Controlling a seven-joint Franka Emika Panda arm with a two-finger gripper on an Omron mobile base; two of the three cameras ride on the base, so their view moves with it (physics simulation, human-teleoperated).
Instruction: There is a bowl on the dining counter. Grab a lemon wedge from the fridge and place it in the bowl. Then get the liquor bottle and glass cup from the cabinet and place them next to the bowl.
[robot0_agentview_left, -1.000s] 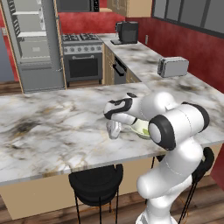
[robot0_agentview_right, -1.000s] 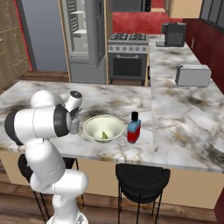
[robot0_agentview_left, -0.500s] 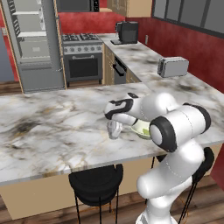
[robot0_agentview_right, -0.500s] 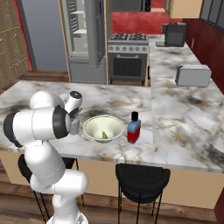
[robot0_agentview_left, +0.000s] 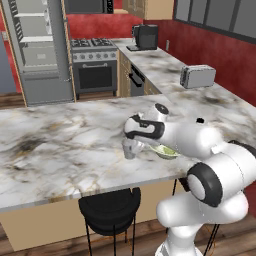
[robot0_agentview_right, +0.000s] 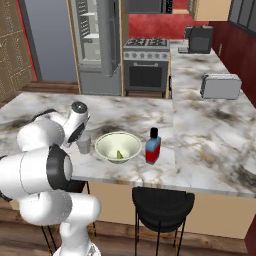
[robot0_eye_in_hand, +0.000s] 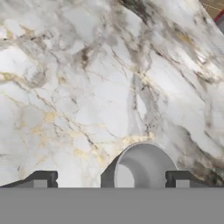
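The glass cup stands upright on the dining counter, just left of the bowl. A lemon wedge lies in the bowl. Right of the bowl is the liquor bottle, red with a black cap. My gripper hovers straight over the cup, open. Its fingertips stand wider apart than the cup, with a gap on the left side. From the left base the hand sits above the cup and covers most of the bowl.
Two black stools stand under the counter's near edge. A toaster sits on the side counter. The open fridge and a stove are at the back. Bare marble stretches left of the cup.
The jaws have spread apart and let go of the glass cup, which now stands on the counter by itself. The arm has moved, while the bowl and bottle have stayed in place.
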